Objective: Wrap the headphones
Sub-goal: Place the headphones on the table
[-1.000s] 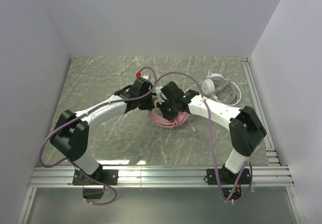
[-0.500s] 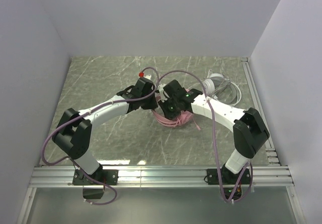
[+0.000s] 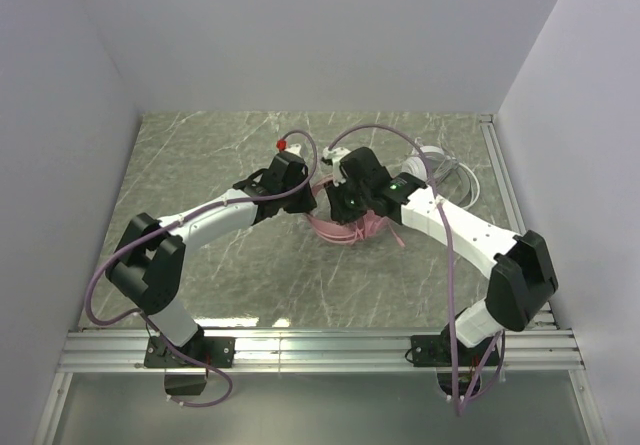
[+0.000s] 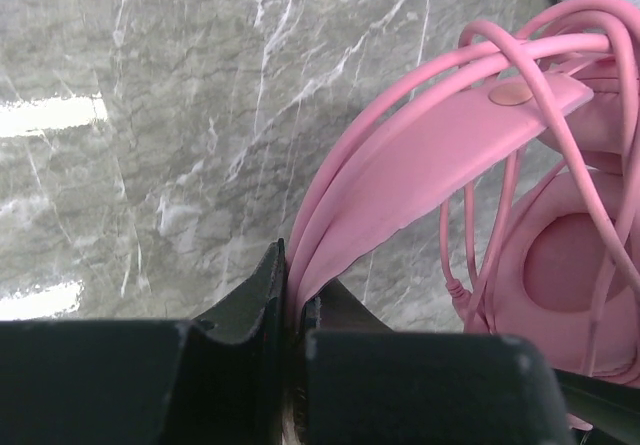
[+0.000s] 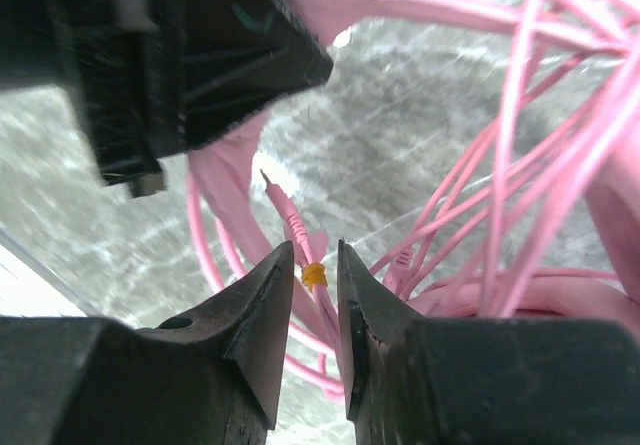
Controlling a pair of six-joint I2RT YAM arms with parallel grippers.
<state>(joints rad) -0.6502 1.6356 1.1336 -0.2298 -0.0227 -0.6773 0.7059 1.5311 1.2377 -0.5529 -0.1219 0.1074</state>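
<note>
Two arms, the left (image 3: pixel 200 227) and the right (image 3: pixel 455 227), reach in from the near edge of a marble table (image 3: pixel 200 155) and meet over its middle. The left gripper (image 4: pixel 293 283) is pressed together on the lower end of the pink headset's headband (image 4: pixel 430 155). From that pinch the band's long axis arcs up and to the right in the left wrist view, toward the two pink ear cups (image 4: pixel 570 275) seen there, one with its padded face turned to the camera. The pink cord (image 4: pixel 520 55) crosses over the band in several loops.

The right gripper (image 5: pixel 315 265) has its jaws parted a little. The cord's single plug (image 5: pixel 285 210) lies in line with that narrow gap, its yellow collar between the tips, and whether either finger touches it cannot be told. The plug's metal tip points up and left in the right wrist view, toward the left gripper's dark body.

From above, the pink headset (image 3: pixel 345 235) lies mid-table, under and between the two grippers. There are two headsets in all. The white headset (image 3: pixel 432 162) sits farther back and to the right, near the right arm, held by neither gripper.
</note>
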